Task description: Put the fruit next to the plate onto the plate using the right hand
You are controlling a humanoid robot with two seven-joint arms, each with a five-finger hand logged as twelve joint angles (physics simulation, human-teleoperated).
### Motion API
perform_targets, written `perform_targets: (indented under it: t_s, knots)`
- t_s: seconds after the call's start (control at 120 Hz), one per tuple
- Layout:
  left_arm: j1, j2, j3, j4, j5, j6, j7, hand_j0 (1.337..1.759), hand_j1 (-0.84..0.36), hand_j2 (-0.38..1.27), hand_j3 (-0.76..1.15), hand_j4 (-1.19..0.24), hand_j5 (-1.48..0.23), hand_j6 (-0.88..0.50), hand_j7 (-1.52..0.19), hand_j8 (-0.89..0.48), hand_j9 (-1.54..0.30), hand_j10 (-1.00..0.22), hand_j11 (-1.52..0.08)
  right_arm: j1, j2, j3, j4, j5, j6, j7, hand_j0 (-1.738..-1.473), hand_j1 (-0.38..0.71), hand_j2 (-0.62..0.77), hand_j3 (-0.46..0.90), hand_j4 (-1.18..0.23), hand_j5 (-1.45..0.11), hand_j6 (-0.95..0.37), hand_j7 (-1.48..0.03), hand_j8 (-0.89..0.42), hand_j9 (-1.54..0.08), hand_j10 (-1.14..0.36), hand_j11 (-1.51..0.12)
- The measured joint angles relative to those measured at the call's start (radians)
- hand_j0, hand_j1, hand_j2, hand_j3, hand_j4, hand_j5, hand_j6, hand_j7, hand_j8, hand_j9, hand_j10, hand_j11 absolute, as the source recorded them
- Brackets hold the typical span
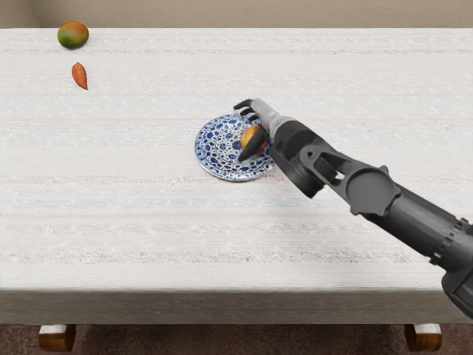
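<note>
Reaching in from the right edge, the right arm (384, 203) stretches across the pale table (133, 222) to the blue-and-white patterned plate (218, 151), which serves as the reference for everything else. The right hand (257, 127) sits over the plate's right-hand part, its dark fingers (247, 109) curled above a small orange-yellow fruit (250, 136) and the thumb (244, 153) pressed in below it, so the hand is grasping the fruit. The fruit lies within the plate's outline, over its right half; whether it rests on the plate's surface or hangs just above it cannot be told from this view. Well apart from the plate, toward the table's far left corner, lies a green-and-orange mango (72, 34). A small reddish-orange pointed item (79, 75) lies near that mango, on the side facing the plate.
</note>
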Motion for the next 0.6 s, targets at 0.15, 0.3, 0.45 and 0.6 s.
perform_targets:
  t_s: [0.15,0.3,0.45,0.6]
  knots:
    - [0.0,0.0,0.0,0.0,0.0,0.0,0.0,1.658,0.34,0.0,0.0,-0.01,-0.01,-0.01,-0.01,-0.01,-0.01,-0.01,-0.01,0.04,-0.031,0.005,0.053,0.083,0.008,-0.002,-1.658,-0.14,-0.02,0.0,-0.18,-0.24,-0.17,-0.24,-0.16,-0.24,-0.18,-0.24]
    - [-0.001,0.0,0.0,0.0,0.0,0.0,0.0,1.658,0.34,0.0,0.0,-0.01,-0.01,-0.01,-0.01,-0.01,-0.01,-0.01,-0.01,0.061,-0.089,0.048,0.076,0.237,0.163,-0.002,-1.658,-0.24,-0.01,0.0,-0.09,-0.12,-0.09,-0.12,-0.09,-0.12,-0.09,-0.12]
    - [0.0,0.0,0.0,0.0,0.0,0.0,0.0,1.658,0.34,0.0,0.0,-0.01,-0.01,-0.01,-0.01,-0.01,-0.01,-0.01,-0.01,0.04,-0.199,0.19,0.082,0.429,0.533,0.0,-1.658,-0.3,0.0,0.0,-0.05,-0.06,-0.04,-0.06,-0.04,-0.06,-0.04,-0.06]
    - [0.0,0.0,0.0,0.0,0.0,0.0,0.0,1.658,0.34,0.0,0.0,-0.01,-0.01,-0.01,-0.01,-0.01,-0.01,-0.01,-0.01,-0.071,-0.281,0.431,0.082,0.488,0.745,0.001,-1.658,-0.33,0.0,0.0,-0.02,-0.03,-0.02,-0.03,-0.02,-0.03,-0.02,-0.03]
